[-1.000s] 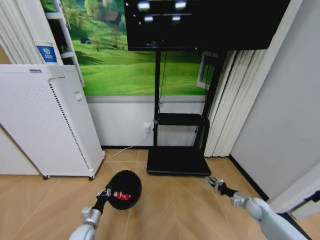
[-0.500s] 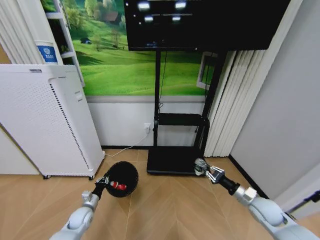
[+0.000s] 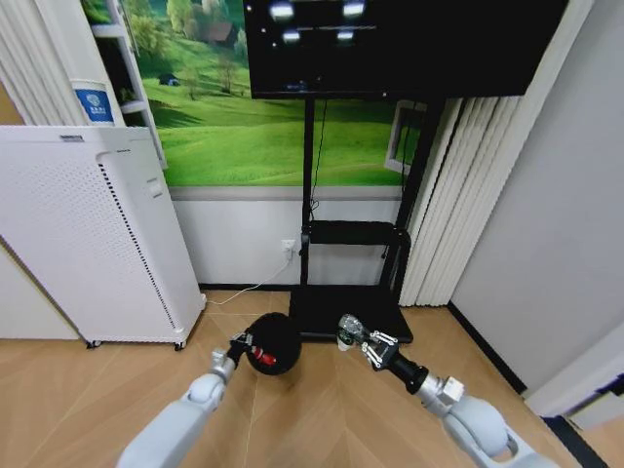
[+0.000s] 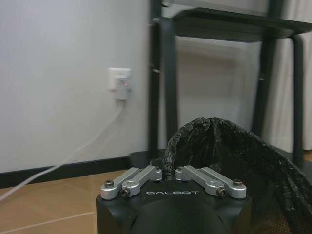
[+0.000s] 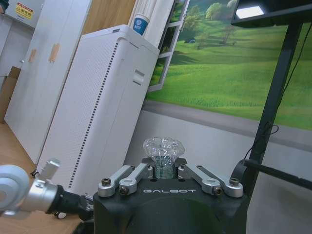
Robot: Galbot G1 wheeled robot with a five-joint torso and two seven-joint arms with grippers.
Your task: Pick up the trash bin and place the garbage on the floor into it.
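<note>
my left claw [image 3: 240, 343] is clamped on the rim of the trash bin [image 3: 274, 343], which hangs off the floor in front of the black tv stand [image 3: 347, 314], its mouth tipped toward my right side. something red [image 3: 261, 359] lies inside it. in the left wrist view my fingers pinch the bunched black liner [image 4: 209, 141] at the rim. my right claw [image 3: 358, 337] is closed on a clear plastic bottle [image 5: 163, 147], held just beside the bin's mouth.

as i judge it, the risks are these: the bin hangs from one edge, so it could swing or slip if the bottle knocks the rim. the mouth is tilted, so a bottle let go too early would fall to the floor rather than in. a steeper tilt could also spill the red piece.
</note>
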